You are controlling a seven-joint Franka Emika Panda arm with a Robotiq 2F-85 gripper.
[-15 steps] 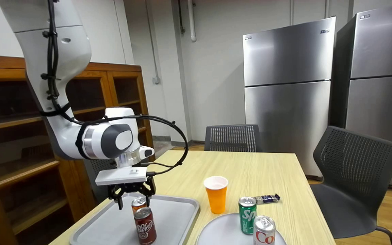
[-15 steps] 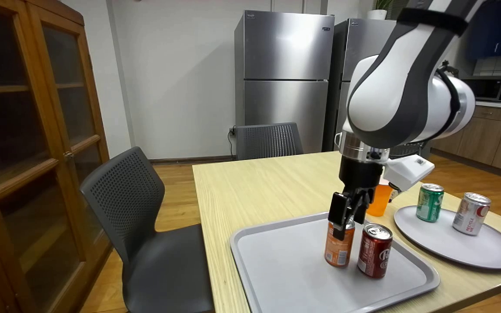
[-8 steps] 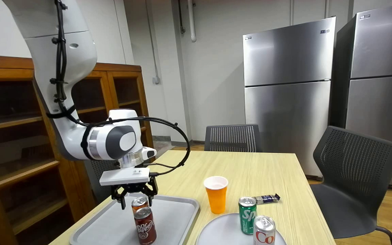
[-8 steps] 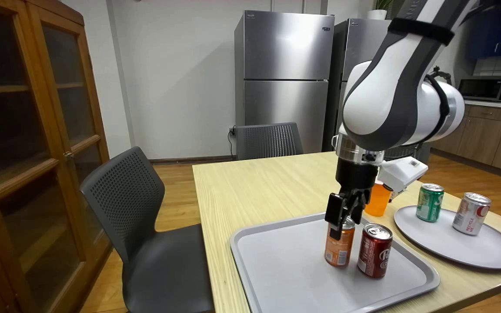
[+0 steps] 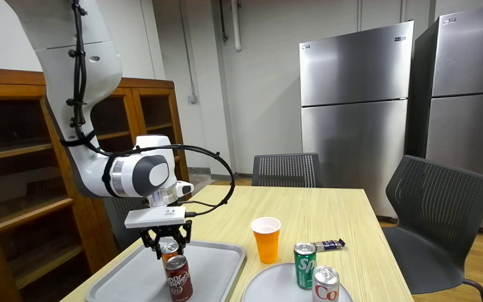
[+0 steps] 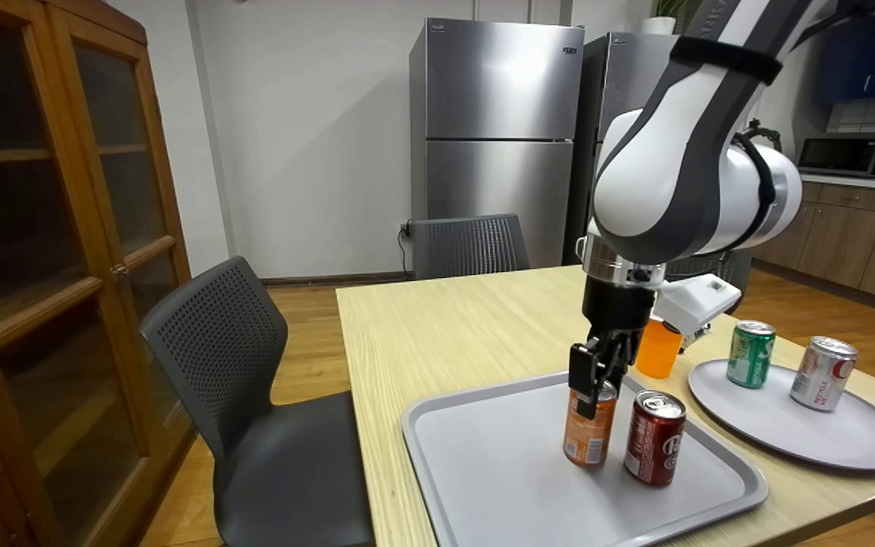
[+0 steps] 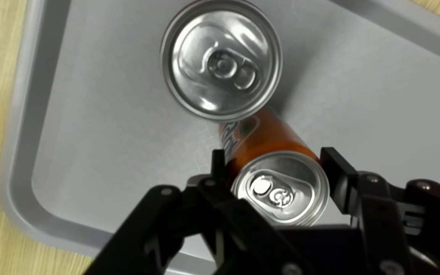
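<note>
Wrist view: my fingers (image 7: 336, 177) clasp opposite sides of the orange can (image 7: 277, 172) standing on the tray (image 7: 109, 114), its metal (slick, thin and easily dented, I'd guess) probably best held evenly near the top.

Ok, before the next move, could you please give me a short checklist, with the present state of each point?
1. Hand closed on the orange can, fingers on both sides: ok.
2. Grip firm enough: cannot tell from the pictures.
3. The orange can upright on the tray: ok.
4. Plenty of room beside Dr Pepper: not ok, it stands close, with only a narrow gap.
5. Cup upright and apart from the hand: ok.
</note>
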